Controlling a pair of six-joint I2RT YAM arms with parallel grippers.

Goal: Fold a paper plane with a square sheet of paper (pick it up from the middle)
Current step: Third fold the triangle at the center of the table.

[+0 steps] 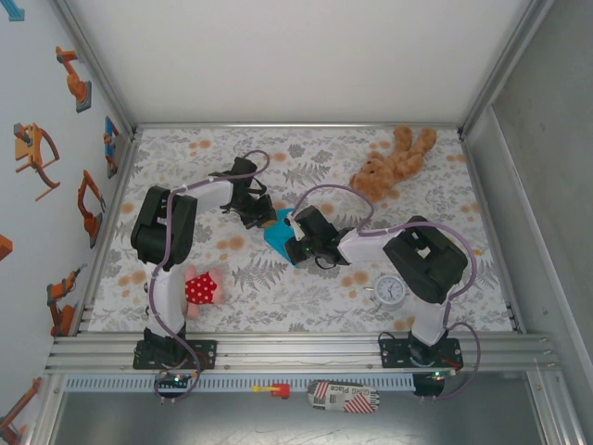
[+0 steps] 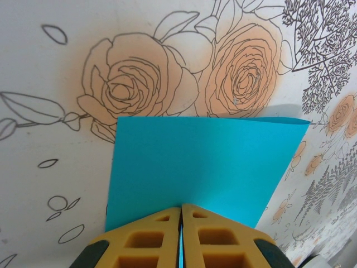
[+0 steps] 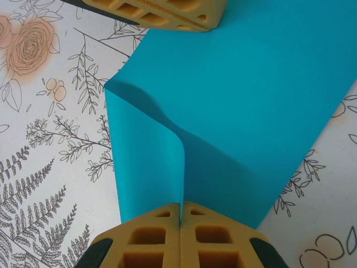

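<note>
The square sheet of paper (image 1: 275, 234) is turquoise and lies under both grippers on the middle of the flowered table. In the left wrist view the sheet (image 2: 206, 162) spreads as a flat rectangle beyond my left gripper (image 2: 181, 209), which is slightly open at its near edge. In the right wrist view the paper (image 3: 251, 111) curls into a standing fold, and my right gripper (image 3: 180, 205) is shut on that fold's edge. The left gripper's yellow fingers (image 3: 167, 14) rest on the paper's far side there. The two grippers (image 1: 264, 218) (image 1: 298, 243) sit close together. A paper plane is out of view.
A brown teddy bear (image 1: 394, 162) lies at the back right. A small round white clock (image 1: 390, 291) stands near the right arm's base. A red polka-dot toy (image 1: 201, 288) lies by the left arm. Metal frame rails edge the table.
</note>
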